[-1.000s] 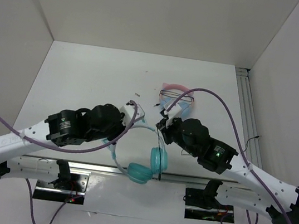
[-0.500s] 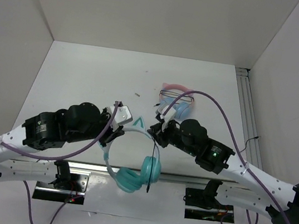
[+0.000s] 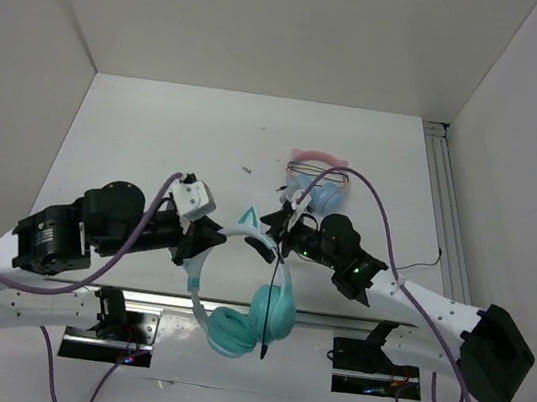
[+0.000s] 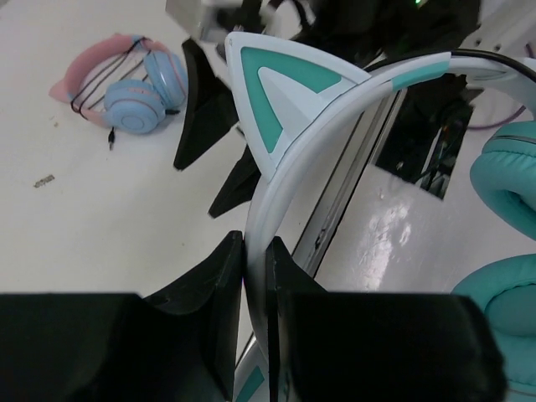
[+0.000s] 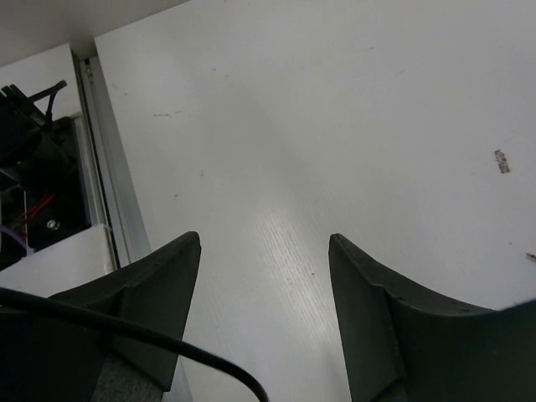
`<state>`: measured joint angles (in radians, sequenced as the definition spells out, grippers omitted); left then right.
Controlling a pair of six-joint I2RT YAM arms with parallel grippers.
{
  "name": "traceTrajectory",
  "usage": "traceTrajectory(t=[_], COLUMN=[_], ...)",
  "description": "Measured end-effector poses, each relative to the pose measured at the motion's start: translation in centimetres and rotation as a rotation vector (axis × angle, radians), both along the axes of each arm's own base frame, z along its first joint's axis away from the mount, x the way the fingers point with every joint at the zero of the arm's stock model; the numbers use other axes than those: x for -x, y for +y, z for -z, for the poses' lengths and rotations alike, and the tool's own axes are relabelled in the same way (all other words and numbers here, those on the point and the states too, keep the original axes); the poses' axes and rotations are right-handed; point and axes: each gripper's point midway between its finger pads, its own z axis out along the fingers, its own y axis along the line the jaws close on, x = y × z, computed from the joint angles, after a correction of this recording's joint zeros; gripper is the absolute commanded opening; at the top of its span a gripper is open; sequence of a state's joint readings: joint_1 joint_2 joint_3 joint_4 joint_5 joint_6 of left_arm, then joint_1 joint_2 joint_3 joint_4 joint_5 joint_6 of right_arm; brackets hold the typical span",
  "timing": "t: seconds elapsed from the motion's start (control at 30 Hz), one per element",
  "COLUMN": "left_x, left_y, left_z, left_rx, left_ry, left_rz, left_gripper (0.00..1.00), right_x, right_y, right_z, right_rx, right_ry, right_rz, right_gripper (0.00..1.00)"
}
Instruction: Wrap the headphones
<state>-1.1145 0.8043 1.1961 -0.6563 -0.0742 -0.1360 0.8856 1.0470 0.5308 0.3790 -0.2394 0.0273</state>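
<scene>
The teal headphones hang in the air over the table's near edge, with their white-and-teal headband (image 3: 235,234) up and both ear cups (image 3: 272,311) down. My left gripper (image 3: 198,243) is shut on the headband (image 4: 335,109), just below a cat ear (image 4: 276,92). My right gripper (image 3: 269,232) stands open just right of the headband, its fingers (image 4: 205,109) close to that ear. Nothing sits between its jaws in the right wrist view (image 5: 264,239). The thin black cable (image 3: 274,293) hangs down beside the cups and crosses in front of one right finger (image 5: 167,347).
A second pair with a pink headband and light-blue cups (image 3: 314,178) lies on the table behind the right arm, also visible from the left wrist (image 4: 126,84). A metal rail (image 3: 331,322) runs along the near edge, another (image 3: 444,207) along the right. White walls enclose the table.
My right gripper has gone from shut to open. My left arm has risen with the headphones, and the ear cups have swung nearer and higher.
</scene>
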Motion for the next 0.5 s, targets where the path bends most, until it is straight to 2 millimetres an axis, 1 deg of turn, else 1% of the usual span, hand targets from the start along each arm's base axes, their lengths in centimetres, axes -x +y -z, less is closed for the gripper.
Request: traceTrajectory(t=[0.1,0.13,0.17,0.27,0.3,0.33,0.4,0.5], left_x=[0.0,0.0,-0.1,-0.7,-1.1,-1.4,-2.4,-4.1], left_y=[0.4,0.5,0.8,1.2,1.5,1.8,2.4,3.2], left_z=[-2.5,-3.3,-4.4,-6.8,-7.6,-8.2,-8.9,-8.9], left_rx=[0.11,0.151,0.199,0.315,0.352,0.384,0.433,0.465], left_ry=[-0.018,-0.021,-0.025,-0.032,-0.032,-0.032,-0.021,0.0], left_rz=[-0.028,-0.041,-0.061,-0.124,-0.153,-0.184,-0.263,-0.396], left_gripper=[0.0,0.0,0.0,0.0,0.0,0.0,0.0,0.0], right_x=[-0.9,-1.0,-1.2,-1.2,-1.2,-1.3,-1.4,-1.4], right_y=[1.4,1.9,2.4,3.6,3.9,4.2,4.7,5.0], right_z=[0.8,1.4,2.1,5.2,6.0,6.5,7.1,7.6], right_rx=[-0.044,-0.046,-0.047,-0.024,-0.024,-0.027,-0.045,-0.079], right_ry=[0.033,0.047,0.065,0.14,0.163,0.177,0.201,0.226], right_rz=[-0.035,-0.046,-0.06,-0.088,-0.091,-0.097,-0.099,-0.1], right_gripper=[0.7,0.7,0.67,0.47,0.37,0.19,0.13,0.02])
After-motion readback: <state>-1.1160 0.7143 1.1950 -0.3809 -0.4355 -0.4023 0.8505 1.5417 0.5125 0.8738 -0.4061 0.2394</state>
